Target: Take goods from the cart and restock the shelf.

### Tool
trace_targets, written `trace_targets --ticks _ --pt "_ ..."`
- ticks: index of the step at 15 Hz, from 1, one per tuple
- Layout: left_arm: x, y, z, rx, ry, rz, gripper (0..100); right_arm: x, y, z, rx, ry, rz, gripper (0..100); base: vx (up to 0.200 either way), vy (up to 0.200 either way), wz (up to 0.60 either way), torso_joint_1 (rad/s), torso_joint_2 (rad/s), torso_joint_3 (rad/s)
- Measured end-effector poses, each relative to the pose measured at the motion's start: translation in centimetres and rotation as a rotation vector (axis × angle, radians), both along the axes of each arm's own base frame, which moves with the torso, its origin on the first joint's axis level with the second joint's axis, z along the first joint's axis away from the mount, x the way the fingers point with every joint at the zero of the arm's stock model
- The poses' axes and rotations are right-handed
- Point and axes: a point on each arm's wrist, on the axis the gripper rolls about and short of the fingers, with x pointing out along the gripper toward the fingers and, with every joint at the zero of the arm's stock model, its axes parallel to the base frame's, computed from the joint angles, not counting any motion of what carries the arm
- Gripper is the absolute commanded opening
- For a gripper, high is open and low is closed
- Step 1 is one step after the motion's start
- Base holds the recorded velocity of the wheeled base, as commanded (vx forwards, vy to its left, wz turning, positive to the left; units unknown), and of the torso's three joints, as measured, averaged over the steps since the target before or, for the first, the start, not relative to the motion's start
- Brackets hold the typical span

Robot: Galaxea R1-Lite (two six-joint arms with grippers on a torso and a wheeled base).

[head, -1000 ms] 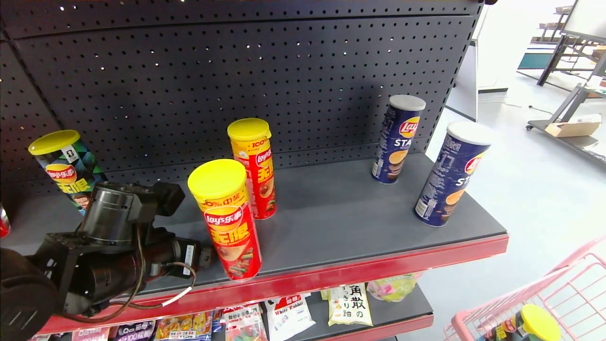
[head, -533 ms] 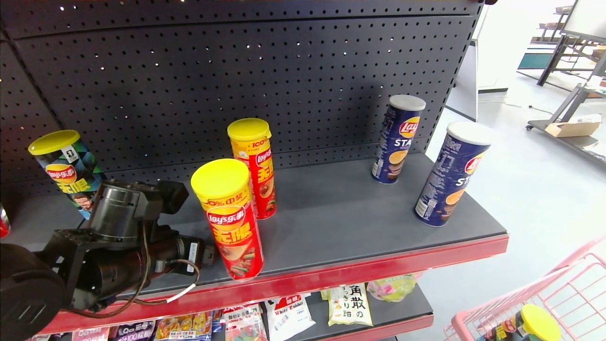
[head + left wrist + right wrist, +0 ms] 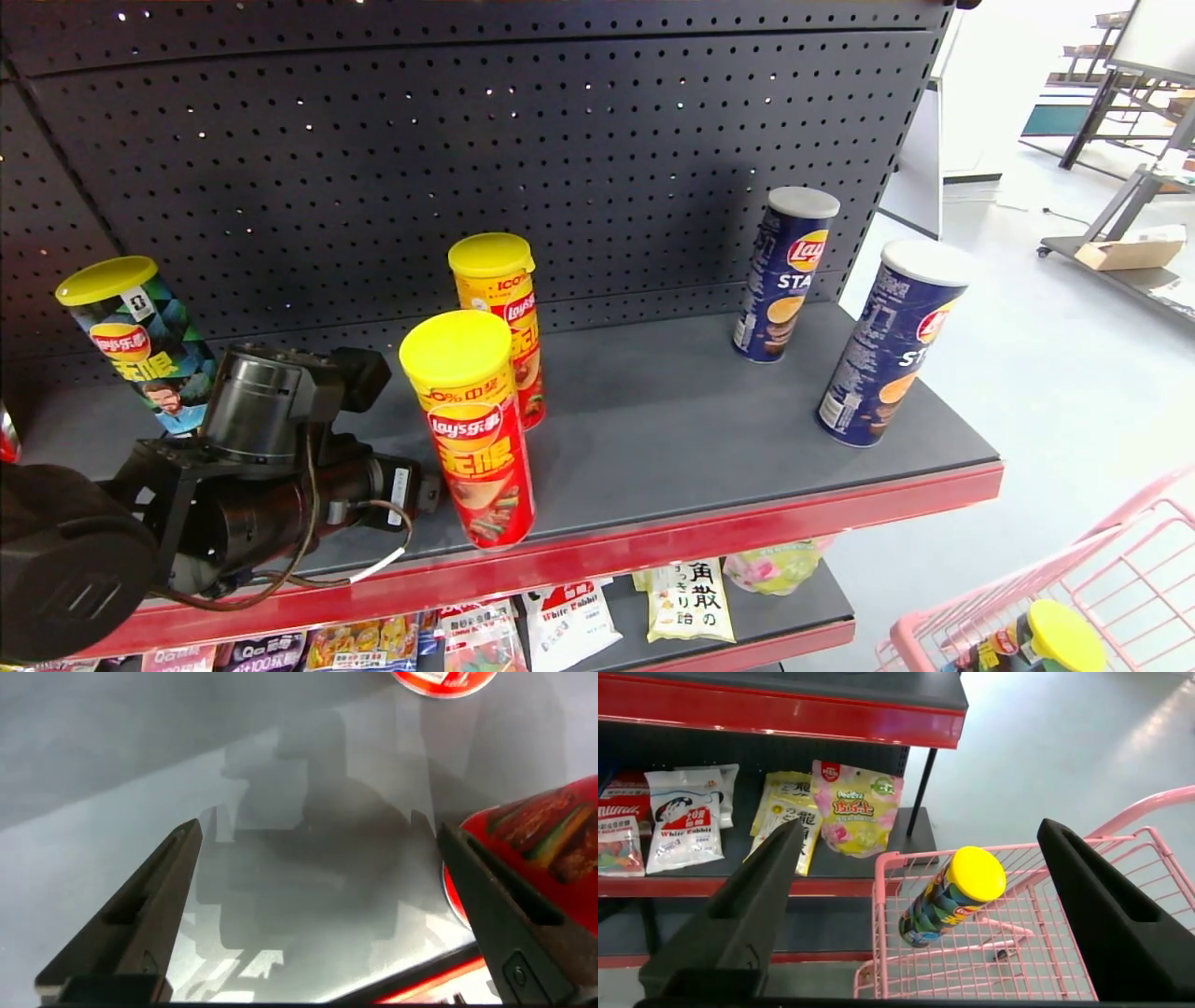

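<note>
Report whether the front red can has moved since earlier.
Yes. The front red can slid right, now overlapping the unmoved rear red can behind it.

left claw (image 3: pixel 318 831) and right claw (image 3: pixel 920 829) both wide apart, left arm (image 3: pixel 215 504) low and roughly level

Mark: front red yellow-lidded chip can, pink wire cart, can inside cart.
Front red yellow-lidded chip can (image 3: pixel 481 457), head view, label.
Pink wire cart (image 3: pixel 906 856), right wrist view, top rim.
Yellow-lidded can inside cart (image 3: pixel 945 905), right wrist view, side.
</note>
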Motion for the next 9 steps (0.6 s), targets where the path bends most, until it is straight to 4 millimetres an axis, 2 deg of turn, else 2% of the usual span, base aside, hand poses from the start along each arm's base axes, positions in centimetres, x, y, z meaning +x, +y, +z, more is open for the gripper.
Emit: trace_targets --ticks 9 --pt "0.13 -0.09 -0.05 0.005 0.002 0.003 100 0.02 0.06 0.01 0.005 0.003 0.024 100 0.0 0.0 0.0 0.0 0.0 0.0"
